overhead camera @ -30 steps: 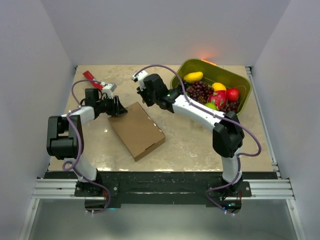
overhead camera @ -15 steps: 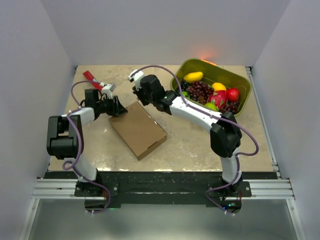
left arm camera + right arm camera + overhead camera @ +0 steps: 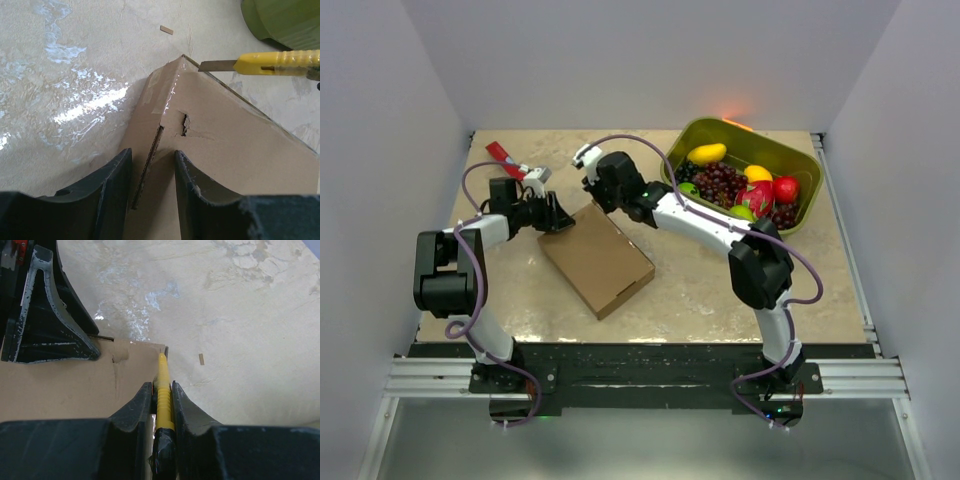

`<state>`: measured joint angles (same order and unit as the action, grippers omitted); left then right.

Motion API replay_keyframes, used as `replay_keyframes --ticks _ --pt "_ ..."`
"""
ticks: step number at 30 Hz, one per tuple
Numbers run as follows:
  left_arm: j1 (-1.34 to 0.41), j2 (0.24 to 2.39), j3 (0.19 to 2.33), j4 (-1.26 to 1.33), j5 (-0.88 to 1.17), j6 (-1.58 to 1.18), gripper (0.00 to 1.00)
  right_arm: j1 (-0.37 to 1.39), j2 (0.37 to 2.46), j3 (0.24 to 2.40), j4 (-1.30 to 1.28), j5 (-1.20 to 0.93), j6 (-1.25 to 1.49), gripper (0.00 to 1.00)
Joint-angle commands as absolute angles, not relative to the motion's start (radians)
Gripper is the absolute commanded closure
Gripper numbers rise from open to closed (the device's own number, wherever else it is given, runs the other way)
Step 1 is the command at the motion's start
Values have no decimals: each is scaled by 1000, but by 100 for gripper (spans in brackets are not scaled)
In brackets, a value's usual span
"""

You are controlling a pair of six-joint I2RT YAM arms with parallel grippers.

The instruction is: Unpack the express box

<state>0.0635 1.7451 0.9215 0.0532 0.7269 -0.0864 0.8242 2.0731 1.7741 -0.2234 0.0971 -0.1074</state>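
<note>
Express box x1; yellow cutter x1; green tub x1.

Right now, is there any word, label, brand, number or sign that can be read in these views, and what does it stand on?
None can be read.
The express box is plain brown cardboard, unprinted.
The yellow utility knife shows no brand or marking.
The green fruit tub shows no label.
The red object at the far left is too small to tell.
</note>
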Motion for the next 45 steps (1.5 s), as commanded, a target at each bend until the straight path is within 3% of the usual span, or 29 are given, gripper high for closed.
replay_keyframes --ticks 1,30,40,45 --pt "60 1805 897 -41 637 -46 58 813 2071 1836 -178 101 -123 100" --pt "60 1819 911 -57 611 -43 59 810 2137 1904 -284 84 -112 100" --pt "60 1832 911 -48 611 -63 79 808 2109 1895 -414 107 -87 100" --pt "60 1841 914 -41 624 -75 81 811 2097 1859 -420 118 -84 100"
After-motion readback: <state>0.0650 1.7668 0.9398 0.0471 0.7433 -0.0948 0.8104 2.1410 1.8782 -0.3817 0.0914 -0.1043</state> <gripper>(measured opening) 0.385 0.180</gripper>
